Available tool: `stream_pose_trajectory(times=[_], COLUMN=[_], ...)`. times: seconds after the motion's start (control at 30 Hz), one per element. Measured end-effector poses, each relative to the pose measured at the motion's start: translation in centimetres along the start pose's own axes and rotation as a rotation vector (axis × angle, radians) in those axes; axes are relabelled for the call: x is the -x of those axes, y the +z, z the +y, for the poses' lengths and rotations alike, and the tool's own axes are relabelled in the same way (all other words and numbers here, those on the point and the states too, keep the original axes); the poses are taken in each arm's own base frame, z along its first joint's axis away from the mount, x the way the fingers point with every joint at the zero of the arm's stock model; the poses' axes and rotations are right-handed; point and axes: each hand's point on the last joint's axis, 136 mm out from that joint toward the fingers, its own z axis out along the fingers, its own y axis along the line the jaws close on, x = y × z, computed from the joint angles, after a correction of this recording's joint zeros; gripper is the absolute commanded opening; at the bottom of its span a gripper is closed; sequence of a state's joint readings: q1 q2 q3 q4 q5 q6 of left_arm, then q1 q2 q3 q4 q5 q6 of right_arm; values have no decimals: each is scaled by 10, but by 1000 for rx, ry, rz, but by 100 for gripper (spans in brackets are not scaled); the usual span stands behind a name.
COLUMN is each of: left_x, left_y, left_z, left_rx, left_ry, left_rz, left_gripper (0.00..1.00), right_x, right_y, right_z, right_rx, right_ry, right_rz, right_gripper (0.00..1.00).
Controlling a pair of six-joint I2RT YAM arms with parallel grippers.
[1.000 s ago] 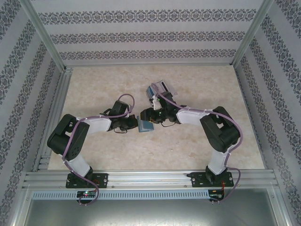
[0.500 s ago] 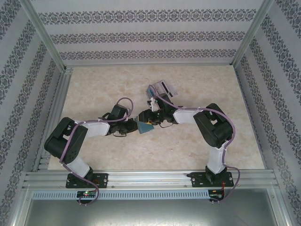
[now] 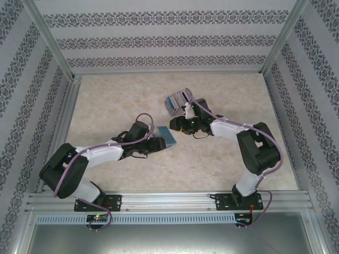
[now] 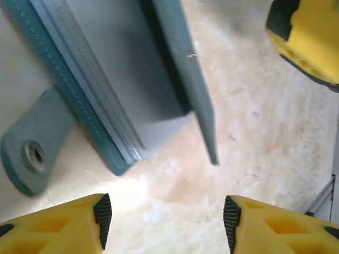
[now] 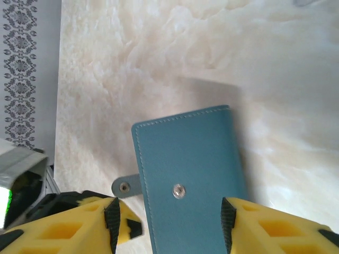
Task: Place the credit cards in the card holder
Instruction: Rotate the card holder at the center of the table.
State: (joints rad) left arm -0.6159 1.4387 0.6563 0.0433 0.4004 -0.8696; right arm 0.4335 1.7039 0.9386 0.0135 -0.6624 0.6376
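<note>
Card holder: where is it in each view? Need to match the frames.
Top external: card holder just left of centre, on the marbled table.
Left wrist: upper left, partly open.
Right wrist: bottom centre, teal cover up.
Shared landmark: its snap tab, on the holder's left in both wrist views.

I see the small teal folding card holder [image 3: 165, 136] lying near the middle of the tabletop [image 3: 116, 100], slightly toward the near edge. Its flaps are parted, showing grey-blue inside. A snap stud [image 5: 179, 191] sits on its stitched cover and a snap tab [image 5: 124, 186] juts from one side. The fanned pile of thin grey, lilac and white credit cards [image 3: 177, 99] lies beyond it toward the far edge, not touching it.
</note>
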Motion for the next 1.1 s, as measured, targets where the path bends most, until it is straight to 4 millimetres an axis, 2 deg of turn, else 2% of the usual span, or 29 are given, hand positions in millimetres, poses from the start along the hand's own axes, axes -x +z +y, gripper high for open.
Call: stream_pose_trajectory(times=[0.07, 0.2, 0.33, 0.43, 0.53, 0.67, 0.8, 0.9, 1.1], left_x=[7, 29, 69, 100, 124, 138, 133, 124, 109], left_y=[-13, -44, -72, -81, -70, -36, 0, 18, 30], left_z=[-6, -21, -44, -60, -73, -78, -62, -49, -39], left_rx=[19, 65, 82, 88, 86, 79, 81, 82, 70], left_ry=[11, 63, 113, 153, 192, 219, 200, 176, 156], left_rz=[-29, -110, -192, -235, -232, -162, -62, 3, 66], left_gripper=[63, 61, 56, 53, 52, 50, 47, 46, 44], right_x=[-4, -21, -46, -58, -64, -68, -69, -69, -70], right_y=[-7, -3, 5, 12, 16, 18, 17, 16, 10], right_z=[-5, -14, -19, -14, -10, -14, -21, -25, -27], right_rx=[-11, -30, -60, -71, -78, -98, -126, -144, -153], right_ry=[6, 22, 27, 6, -12, -16, -11, -11, -6], right_rz=[0, 37, 92, 118, 129, 128, 120, 111, 102], right_gripper=[52, 46, 39, 36, 36, 36, 36, 36, 34])
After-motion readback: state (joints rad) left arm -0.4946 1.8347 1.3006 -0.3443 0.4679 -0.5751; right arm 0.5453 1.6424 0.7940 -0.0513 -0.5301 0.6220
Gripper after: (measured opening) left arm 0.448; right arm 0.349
